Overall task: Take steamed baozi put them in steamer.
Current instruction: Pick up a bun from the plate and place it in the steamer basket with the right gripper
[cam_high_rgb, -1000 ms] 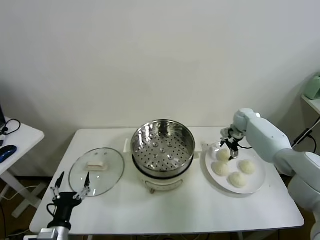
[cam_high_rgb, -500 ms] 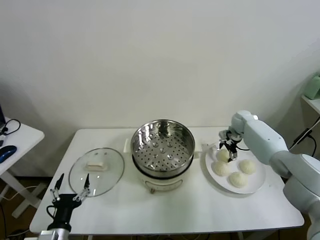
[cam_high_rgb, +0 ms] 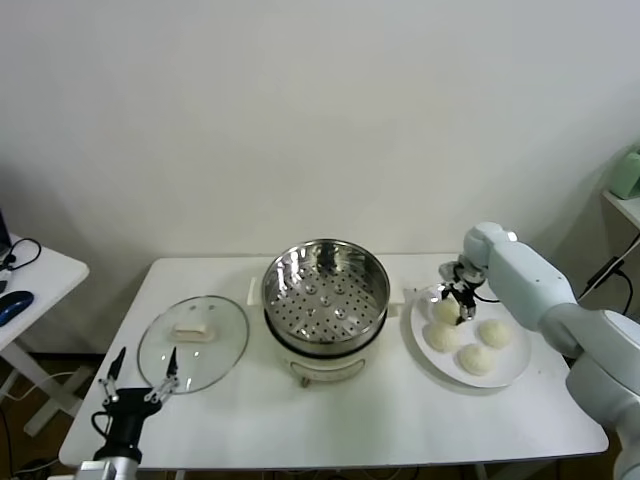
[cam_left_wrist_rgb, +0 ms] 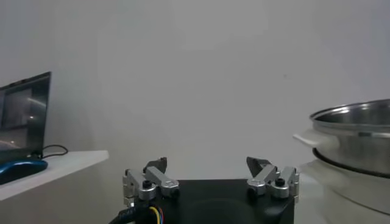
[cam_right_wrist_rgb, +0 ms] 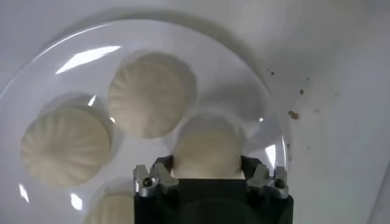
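The right gripper (cam_high_rgb: 459,305) is down on the white plate (cam_high_rgb: 515,370), its fingers (cam_right_wrist_rgb: 159,175) pressed against both sides of the bao (cam_right_wrist_rgb: 207,150) nearest the steamer (cam_high_rgb: 325,292), clamped on it while it sits on the plate. Three more baozi (cam_high_rgb: 492,332) lie beside it on the same plate. The steamer, empty, stands mid-table just left of the plate. To the left of the steamer the glass lid (cam_high_rgb: 193,342) lies flat. The left gripper (cam_high_rgb: 138,385) hangs at the table's front corner, jaws spread, holding nothing.
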Controlling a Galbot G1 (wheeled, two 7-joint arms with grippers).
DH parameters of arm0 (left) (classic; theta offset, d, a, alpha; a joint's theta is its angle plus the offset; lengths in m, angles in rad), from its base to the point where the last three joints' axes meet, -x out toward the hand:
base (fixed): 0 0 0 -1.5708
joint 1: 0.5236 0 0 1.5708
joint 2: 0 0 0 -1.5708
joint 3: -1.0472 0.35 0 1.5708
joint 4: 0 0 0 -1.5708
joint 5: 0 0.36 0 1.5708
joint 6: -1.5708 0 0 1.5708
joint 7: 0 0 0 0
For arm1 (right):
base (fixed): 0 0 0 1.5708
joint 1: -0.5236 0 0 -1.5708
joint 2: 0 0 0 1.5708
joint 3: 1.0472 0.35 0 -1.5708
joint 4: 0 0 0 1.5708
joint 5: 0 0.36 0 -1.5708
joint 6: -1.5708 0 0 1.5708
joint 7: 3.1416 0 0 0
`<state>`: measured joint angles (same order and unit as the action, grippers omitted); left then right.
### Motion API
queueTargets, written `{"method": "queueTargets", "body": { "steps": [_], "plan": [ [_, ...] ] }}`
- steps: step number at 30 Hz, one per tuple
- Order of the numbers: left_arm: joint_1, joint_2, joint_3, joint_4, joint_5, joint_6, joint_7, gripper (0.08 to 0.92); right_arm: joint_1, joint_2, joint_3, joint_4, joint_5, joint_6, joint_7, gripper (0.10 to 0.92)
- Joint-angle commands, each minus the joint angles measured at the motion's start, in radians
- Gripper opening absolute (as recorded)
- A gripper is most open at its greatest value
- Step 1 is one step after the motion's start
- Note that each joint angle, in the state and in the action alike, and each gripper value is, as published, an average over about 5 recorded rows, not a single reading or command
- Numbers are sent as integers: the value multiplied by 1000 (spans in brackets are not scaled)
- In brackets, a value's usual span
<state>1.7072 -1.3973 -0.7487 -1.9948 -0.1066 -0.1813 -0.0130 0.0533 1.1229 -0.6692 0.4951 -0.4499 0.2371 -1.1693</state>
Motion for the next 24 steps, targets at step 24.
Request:
{"method": "queueTargets", "body": {
  "steps": [24],
  "plan": [
    [-2,75,-1,24,-7,7,8,823,306,-157,-179,568,42,214,-50,670]
  ]
}}
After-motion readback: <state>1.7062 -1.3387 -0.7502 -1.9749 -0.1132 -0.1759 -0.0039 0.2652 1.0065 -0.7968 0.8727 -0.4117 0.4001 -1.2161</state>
